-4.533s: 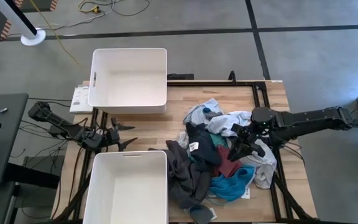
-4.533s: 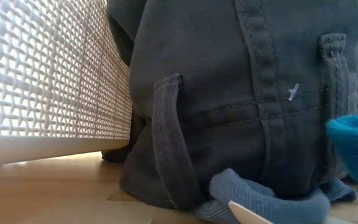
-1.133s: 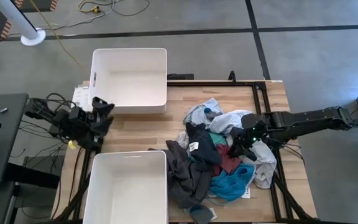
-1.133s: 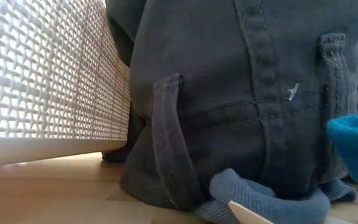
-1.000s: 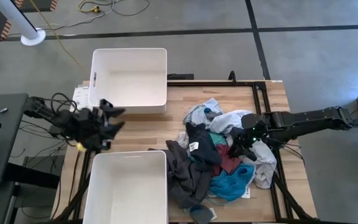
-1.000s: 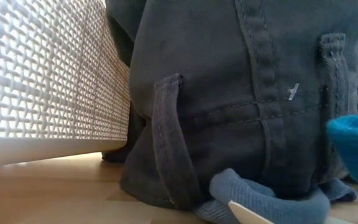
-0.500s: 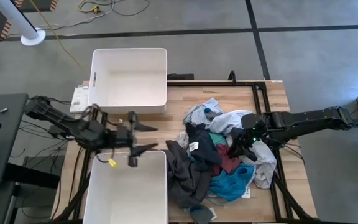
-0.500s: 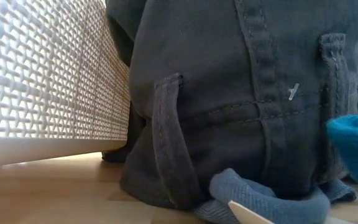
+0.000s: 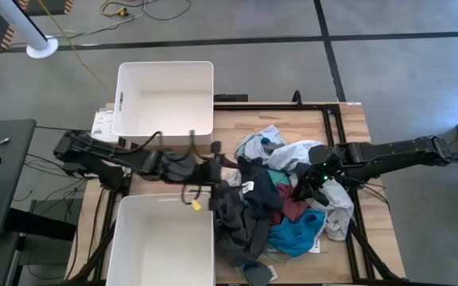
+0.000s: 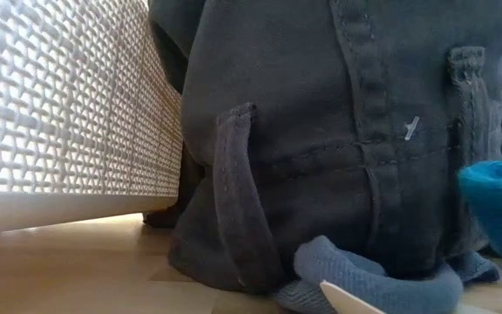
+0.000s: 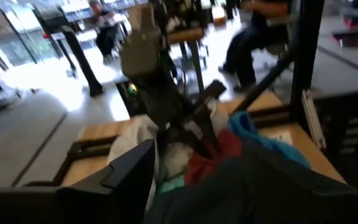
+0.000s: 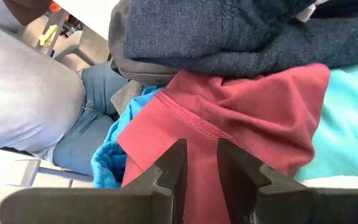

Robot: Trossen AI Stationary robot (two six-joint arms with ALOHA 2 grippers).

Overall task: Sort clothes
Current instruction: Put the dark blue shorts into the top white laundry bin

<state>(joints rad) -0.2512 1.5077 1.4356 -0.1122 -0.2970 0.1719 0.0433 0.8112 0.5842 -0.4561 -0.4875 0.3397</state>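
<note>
The clothes (image 9: pixel 281 202) lie heaped on the right half of the wooden table. Dark grey trousers (image 9: pixel 233 214) form the heap's left side and fill the low view (image 10: pixel 338 131). A maroon garment (image 9: pixel 293 208) lies in the middle, with bright blue cloth (image 9: pixel 296 234) nearer. My left gripper (image 9: pixel 227 168) reaches in from the left between the two bins. It is open, level, at the heap's left edge, with nothing between its fingers. My right gripper (image 9: pixel 303 191) is down in the heap, part open on the maroon garment. My right gripper has maroon cloth (image 12: pixel 199 140) in the narrow gap between its two fingers (image 12: pixel 178 163), just below the garment's stitched hem. The fingers slant down into the heap from the table's right side. The garment lies slack on the heap, under a navy garment (image 12: pixel 229 37).
One white bin (image 9: pixel 122 103) stands at the far left, and another (image 9: pixel 161 196) at the near left, its mesh wall (image 10: pixel 59 113) close beside the trousers. Bare wood shows between the bins. People sit in the room beyond the table (image 11: pixel 253 31).
My left gripper has swung from the table's left edge beside the far bin toward the right, through the gap between the bins, up to the heap's left edge. It has turned level and stayed open. The clothes have not moved.
</note>
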